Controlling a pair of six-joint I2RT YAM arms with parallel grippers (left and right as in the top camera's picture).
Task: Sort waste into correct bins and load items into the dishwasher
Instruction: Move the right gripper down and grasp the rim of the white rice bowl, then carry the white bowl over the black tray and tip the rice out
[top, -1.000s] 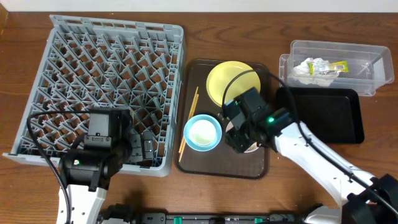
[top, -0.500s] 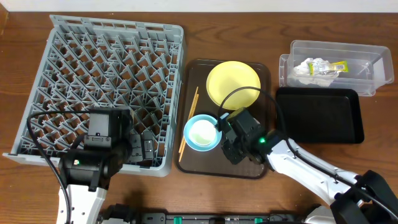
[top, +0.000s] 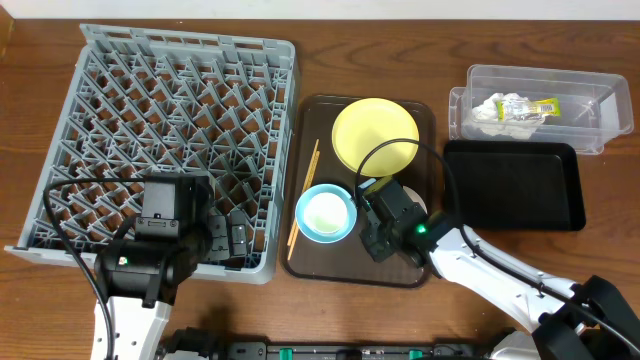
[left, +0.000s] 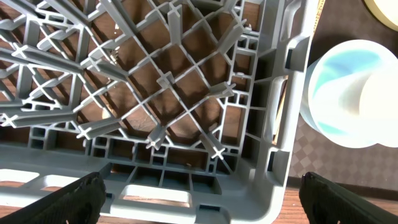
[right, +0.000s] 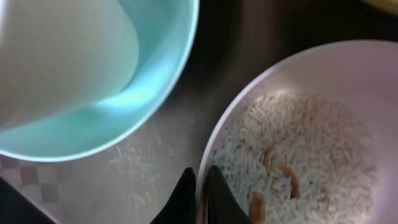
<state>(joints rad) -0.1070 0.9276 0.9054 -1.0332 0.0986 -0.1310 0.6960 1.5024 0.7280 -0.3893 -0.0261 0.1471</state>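
Fingers of my right gripper clamp the rim of the cream-white bowl at lower centre, so I should lift level, keeping rice scraps inside until the black tray.

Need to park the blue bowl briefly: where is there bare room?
The black tray is bare, as is the table strip between dish rack and clear tub, behind the brown tray. It is crowded with plate, bowls and the right gripper.

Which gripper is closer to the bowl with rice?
Right. The right gripper pinches the rim of the cream-white bowl; the left gripper hangs over the dish rack, beyond the light blue bowl.
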